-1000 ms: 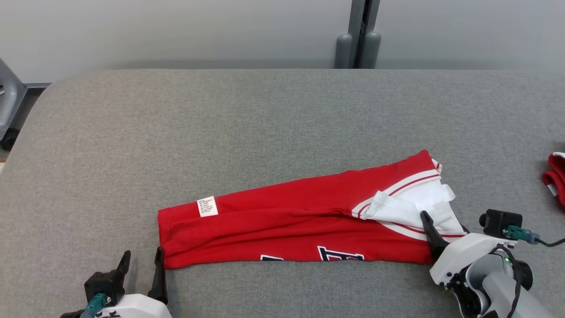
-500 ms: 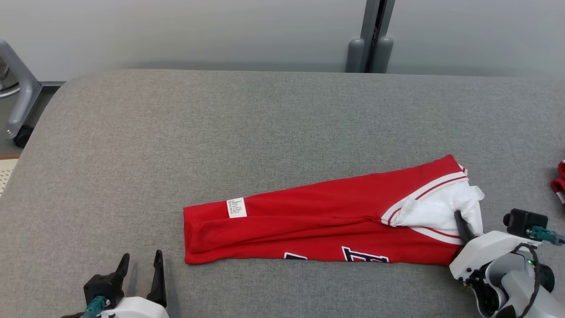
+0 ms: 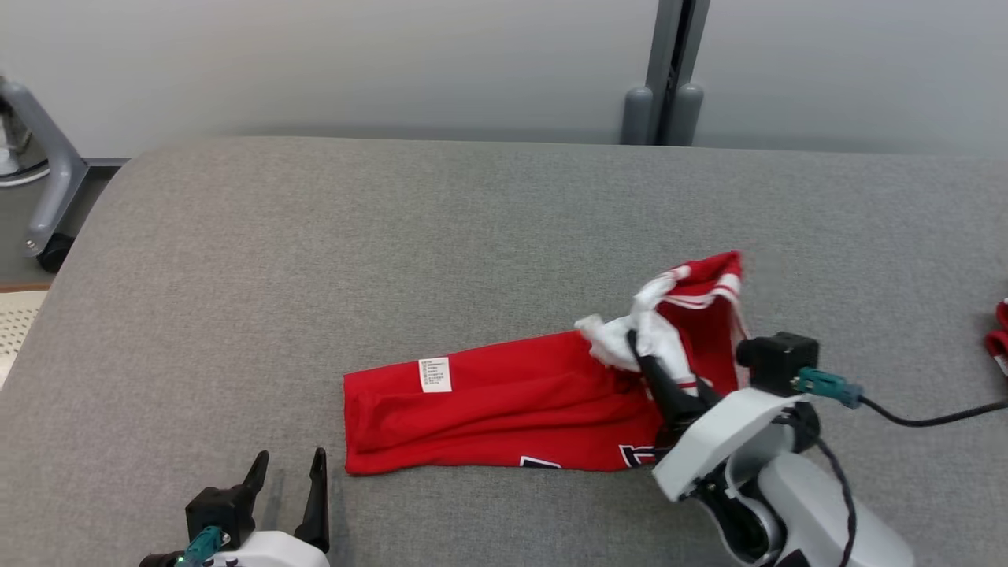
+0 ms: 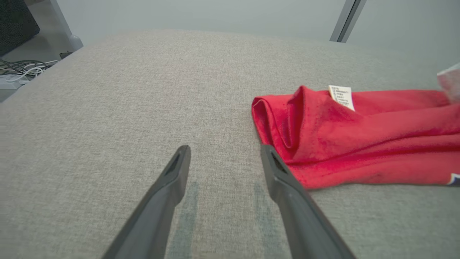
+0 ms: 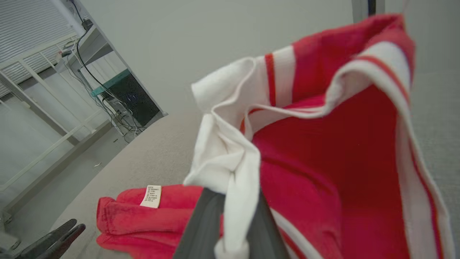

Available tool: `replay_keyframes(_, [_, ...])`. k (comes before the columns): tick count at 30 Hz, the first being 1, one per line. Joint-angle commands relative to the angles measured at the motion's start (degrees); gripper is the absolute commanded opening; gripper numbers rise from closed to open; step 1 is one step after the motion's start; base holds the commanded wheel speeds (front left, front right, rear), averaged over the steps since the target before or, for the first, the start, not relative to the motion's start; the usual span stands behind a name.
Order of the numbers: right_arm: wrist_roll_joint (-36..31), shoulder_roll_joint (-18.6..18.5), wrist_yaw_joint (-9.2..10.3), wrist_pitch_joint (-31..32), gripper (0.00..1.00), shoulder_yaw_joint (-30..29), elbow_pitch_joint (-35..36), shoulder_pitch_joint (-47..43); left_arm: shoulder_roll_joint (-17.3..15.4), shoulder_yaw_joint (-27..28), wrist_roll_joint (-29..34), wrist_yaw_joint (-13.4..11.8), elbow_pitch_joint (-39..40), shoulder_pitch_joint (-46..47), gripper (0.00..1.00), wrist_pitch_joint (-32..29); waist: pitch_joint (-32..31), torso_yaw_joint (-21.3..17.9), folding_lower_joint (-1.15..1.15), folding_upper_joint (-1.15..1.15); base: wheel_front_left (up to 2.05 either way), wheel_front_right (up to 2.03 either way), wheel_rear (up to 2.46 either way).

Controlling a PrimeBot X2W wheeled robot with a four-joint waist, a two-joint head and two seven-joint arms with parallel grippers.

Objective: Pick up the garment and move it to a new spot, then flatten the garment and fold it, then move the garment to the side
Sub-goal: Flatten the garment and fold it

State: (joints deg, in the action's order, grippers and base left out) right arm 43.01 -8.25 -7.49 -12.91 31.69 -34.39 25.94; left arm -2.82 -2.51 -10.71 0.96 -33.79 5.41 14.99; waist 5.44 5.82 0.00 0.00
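The garment [image 3: 504, 409] is a red jersey with white striped trim, folded into a long strip on the grey table [image 3: 394, 236]. Its left end with a white label [image 3: 435, 375] lies flat. My right gripper [image 3: 639, 348] is shut on the white-trimmed right end and holds it lifted above the strip; the right wrist view shows the cloth [image 5: 323, 144] pinched between the fingers [image 5: 201, 223]. My left gripper [image 3: 288, 466] stands open just left of the garment's near-left corner, apart from it; in the left wrist view the garment [image 4: 359, 133] lies right of the gripper [image 4: 224, 153].
Another red cloth [image 3: 998, 335] peeks in at the table's right edge. A grey post [image 3: 665, 71] stands behind the table. A grey cart frame with a wheel [image 3: 47, 205] is off the table's left rim. A black cable [image 3: 929, 416] trails from my right wrist.
My right gripper closed on the garment's white-trimmed right end, then lifted it and carried it left over the strip. The head camera shifted. The left gripper stayed open.
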Motion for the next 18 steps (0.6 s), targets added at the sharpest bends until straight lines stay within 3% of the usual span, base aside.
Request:
replay_keyframes(1, [1.05,0.40,0.01,1.78,0.00,2.68,2.48,-0.85,-0.26,-0.80,-0.52,-0.01,0.21,0.68,1.00,0.26,-0.21,1.81,0.00,0.00,0.00,0.00,0.00])
replay_keyframes(5, [2.04,1.63,0.01,4.55,0.00,7.14,4.85,0.35,-0.23,-2.80,-1.05,-0.22,0.17,1.13,1.00,0.26,-0.26,5.47,0.00,0.00,0.00,0.00,0.00])
replay_keyframes(8, [1.92,3.27,0.01,6.41,0.00,10.37,2.71,2.16,-0.27,-4.63,-1.62,-0.42,-0.08,1.17,1.00,0.26,-0.16,9.71,0.00,0.00,0.00,0.00,0.00])
replay_keyframes(16, [4.29,5.12,0.01,5.70,0.00,13.77,-5.20,5.20,-0.22,-8.27,-2.93,-0.76,-0.40,1.65,1.00,0.26,-0.33,16.39,0.00,0.00,0.00,0.00,0.00])
replay_keyframes(17, [5.15,5.11,0.01,5.35,0.35,13.89,-6.09,5.59,-0.22,-8.74,-3.03,-0.88,-0.39,1.74,1.00,0.26,-0.34,16.79,0.00,0.00,0.00,0.00,0.00])
replay_keyframes(18, [5.15,5.11,0.01,5.35,0.35,13.89,-6.09,5.59,-0.22,-8.74,-3.03,-0.88,-0.39,1.74,1.00,0.26,-0.34,16.79,0.00,0.00,0.00,0.00,0.00])
